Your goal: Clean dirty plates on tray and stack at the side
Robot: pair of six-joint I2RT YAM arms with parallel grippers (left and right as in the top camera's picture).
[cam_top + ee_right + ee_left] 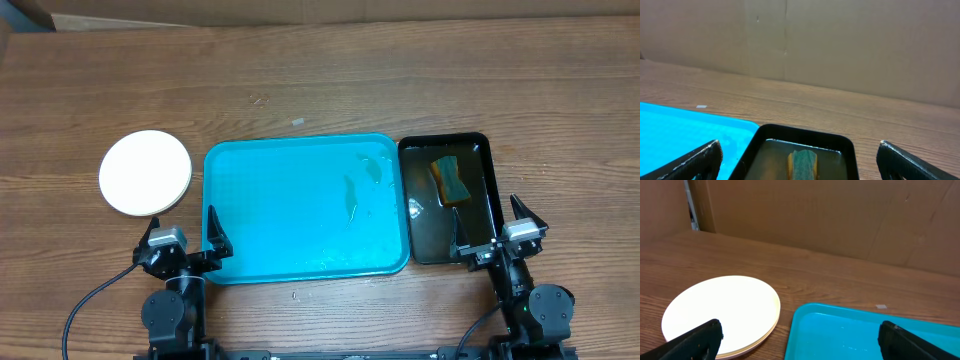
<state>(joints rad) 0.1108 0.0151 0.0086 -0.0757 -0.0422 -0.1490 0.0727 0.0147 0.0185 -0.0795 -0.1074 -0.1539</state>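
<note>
The plates (pixel 146 172) sit stacked on the table left of the turquoise tray (pixel 290 250), a white one on top with a pale yellow-green rim showing beneath; the stack also shows in the left wrist view (pixel 722 311). The tray holds no plates, only wet streaks, and shows in the left wrist view (pixel 850 332) and the right wrist view (pixel 685 127). My left gripper (pixel 186 238) is open and empty at the tray's front left corner. My right gripper (pixel 492 228) is open and empty at the front edge of the black tray.
A smaller glossy black tray (pixel 485 150) of murky water stands right of the turquoise tray, with a yellow-green sponge (pixel 449 179) lying in it; the sponge also shows in the right wrist view (pixel 803 162). Cardboard walls stand behind the table.
</note>
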